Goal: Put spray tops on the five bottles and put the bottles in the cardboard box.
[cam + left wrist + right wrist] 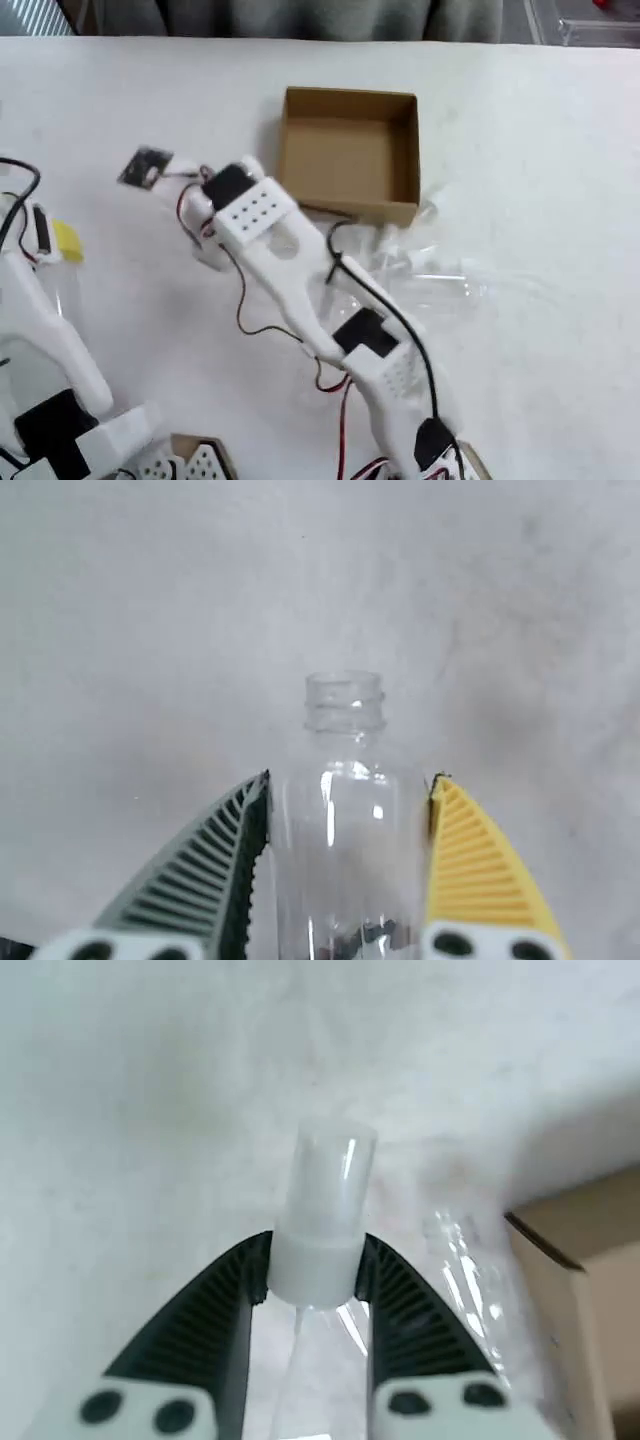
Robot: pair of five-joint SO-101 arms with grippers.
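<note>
Bottle (345, 820): clear plastic, uncapped, threaded neck bare; held by the body between the grey and yellow fingers of the left gripper (350, 780).

Spray top (322, 1210): white collar under a clear overcap, thin tube hanging below; clamped at the collar in the right gripper (316, 1243).

Cardboard box (345, 205): brown, square, open-topped, set upright, its bare floor exposed.

Loose bottles (440, 270): clear, laid in a heap just beside the box's near corner; number cannot be told.
</note>
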